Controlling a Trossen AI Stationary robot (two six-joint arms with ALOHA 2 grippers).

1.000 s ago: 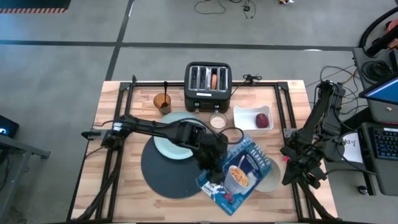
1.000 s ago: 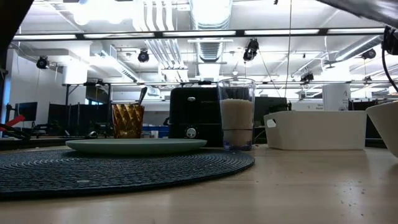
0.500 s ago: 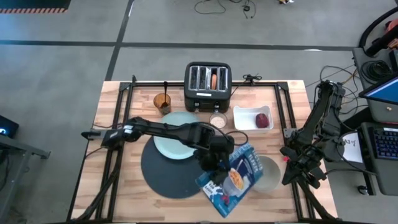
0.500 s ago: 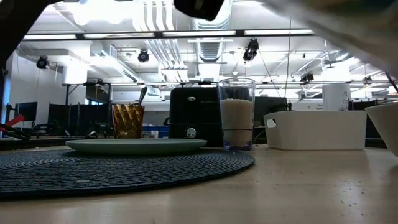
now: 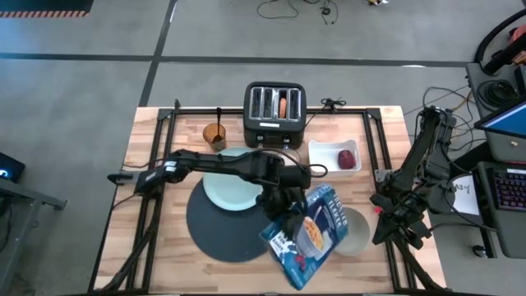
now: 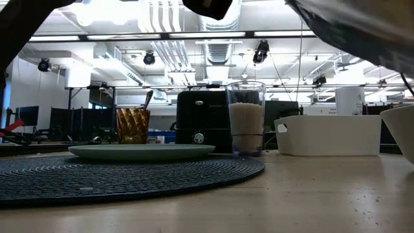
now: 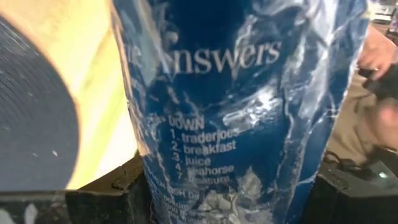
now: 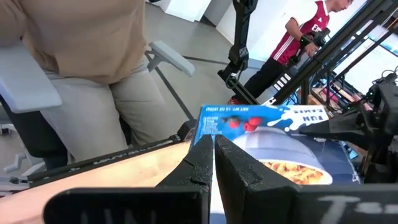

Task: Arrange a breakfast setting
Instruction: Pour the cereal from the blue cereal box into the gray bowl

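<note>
One cereal box (image 5: 310, 234), light, stiff cardboard, pinched broadside by left gripper (image 5: 283, 220) beside bowl (image 5: 353, 229). Right gripper (image 8: 208, 163) pressed together at tabletop's right edge.

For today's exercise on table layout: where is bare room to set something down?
The near half of the round dark-blue placemat is bare, as is the wood left of it. Crowded: the blue cereal box in the left gripper overhangs the beige bowl.

The cereal box (image 5: 311, 237) hides part of the bowl (image 5: 355, 230) and the left pincer (image 5: 289, 220), and fills the left wrist view.
</note>
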